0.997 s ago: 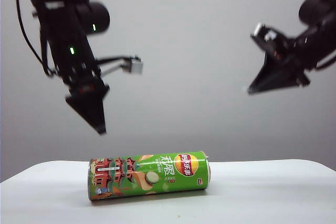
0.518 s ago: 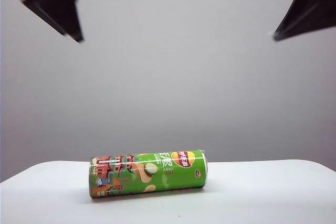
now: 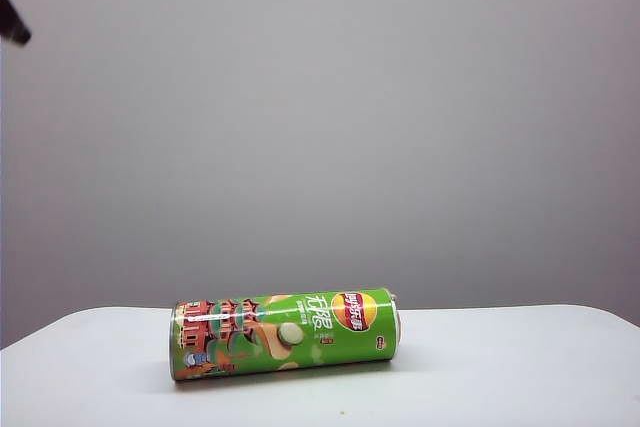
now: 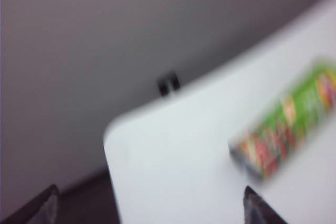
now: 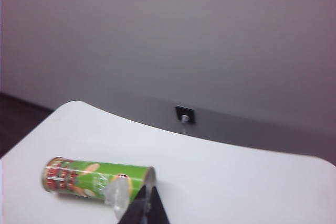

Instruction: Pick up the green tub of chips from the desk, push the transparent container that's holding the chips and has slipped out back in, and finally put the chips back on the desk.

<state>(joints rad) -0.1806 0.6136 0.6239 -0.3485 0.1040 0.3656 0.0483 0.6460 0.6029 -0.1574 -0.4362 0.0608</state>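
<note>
Green tub of chips (image 3: 285,333): lying on its side on the desk (image 3: 520,367), long axis running left to right in the exterior view; red-orange artwork end toward that view's left, logo end toward its right.
Transparent container (image 5: 118,192): not making it out at the tub's open end in the right wrist view; whether it is sticking out, hard to tell.
Chips: not making out any.
Left gripper (image 4: 149,211): riding high, only a dark scrap at the exterior view's upper left edge; fingertips (image 4: 42,208) standing wide apart, holding nothing.
Tub versus left fingers: blurred, lying well beyond the tips and off to one side, not between them, well apart.
Right gripper (image 5: 144,208): up at the exterior view's top right corner; fingers pressed together into one dark wedge, pinching nothing.
Tub versus right fingers: lying below and ahead, open end lining up near the wedge's tip in the picture, not touching.
Wall (image 5: 168,35): plain grey, a small dark socket (image 5: 185,114) sitting behind the desk's far edge.
</note>
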